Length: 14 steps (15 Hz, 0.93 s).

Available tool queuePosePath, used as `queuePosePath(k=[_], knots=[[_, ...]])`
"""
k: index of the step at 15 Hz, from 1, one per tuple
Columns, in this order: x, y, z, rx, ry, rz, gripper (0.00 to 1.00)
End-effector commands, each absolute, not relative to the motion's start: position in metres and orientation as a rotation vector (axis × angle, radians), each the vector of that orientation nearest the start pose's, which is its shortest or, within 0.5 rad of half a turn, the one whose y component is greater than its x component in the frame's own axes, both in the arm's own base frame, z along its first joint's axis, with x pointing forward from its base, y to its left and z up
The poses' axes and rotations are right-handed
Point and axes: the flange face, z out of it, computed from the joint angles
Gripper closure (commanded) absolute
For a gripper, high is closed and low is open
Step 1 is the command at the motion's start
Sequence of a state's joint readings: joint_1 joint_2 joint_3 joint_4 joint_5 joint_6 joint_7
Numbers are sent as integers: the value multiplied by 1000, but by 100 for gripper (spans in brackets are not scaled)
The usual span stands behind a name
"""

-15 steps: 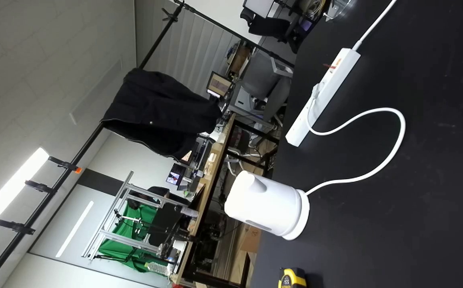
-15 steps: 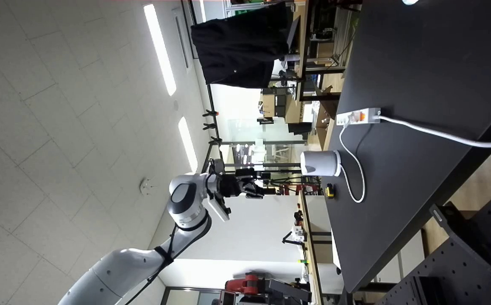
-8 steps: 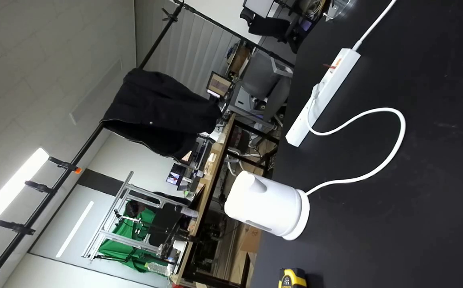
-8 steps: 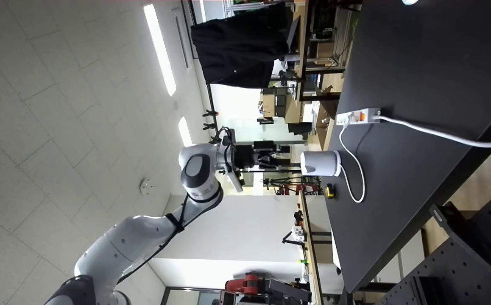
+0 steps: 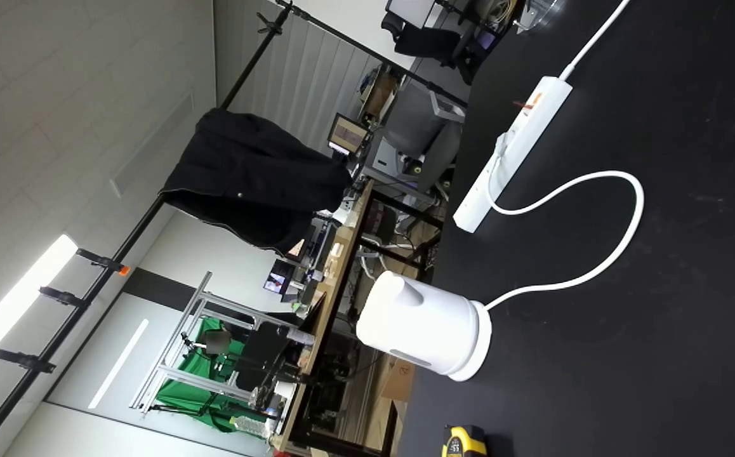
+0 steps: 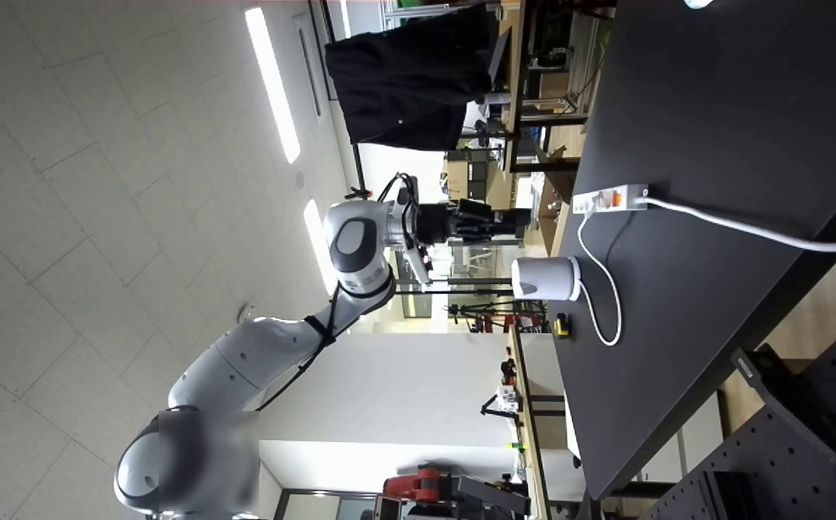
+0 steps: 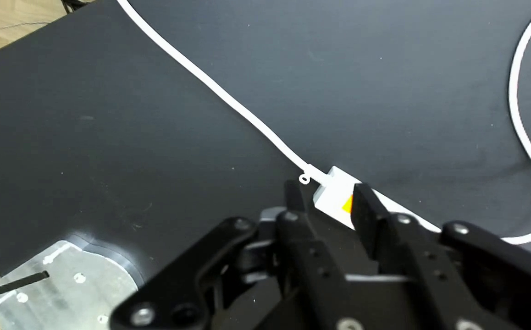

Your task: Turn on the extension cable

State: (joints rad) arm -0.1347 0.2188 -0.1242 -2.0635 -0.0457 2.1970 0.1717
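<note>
The extension cable, a long white strip (image 5: 513,155) with an orange-red switch (image 6: 615,199) near its corded end, lies on the dark table in both exterior views. A plug sits in one of its sockets. In the wrist view, my gripper (image 7: 327,195) is open with a narrow gap. The strip's corded end (image 7: 332,195) shows beyond the fingers, and the right finger (image 7: 368,211) covers part of the orange switch and the strip behind it. An exterior view has the gripper (image 6: 528,218) above the table, apart from the strip; nothing is between the fingers.
A white kettle (image 5: 421,324) stands beside the strip, its cord (image 5: 634,216) looping across the table. Past it lies a yellow-black tape measure (image 6: 562,325). The strip's own cord (image 7: 229,98) runs off over the table. A metal plate (image 7: 77,279) sits near the table's edge.
My arm has swung past the kettle toward the extension cable, and the gripper has come lower. Its fingers have drawn closer together. Strip, kettle and tape measure have not moved.
</note>
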Motion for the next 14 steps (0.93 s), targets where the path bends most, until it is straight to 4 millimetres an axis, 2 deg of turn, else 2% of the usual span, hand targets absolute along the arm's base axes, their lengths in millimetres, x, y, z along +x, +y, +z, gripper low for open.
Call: queuePosePath(k=[1, 4, 5, 8, 14], knots=[[583, -157, 325, -3106, 700, 178, 95], [596, -157, 328, -3095, 677, 214, 100], [583, -154, 322, -3111, 664, 182, 99], [591, -155, 323, -3107, 666, 196, 99], [591, -155, 323, -3102, 667, 204, 99]])
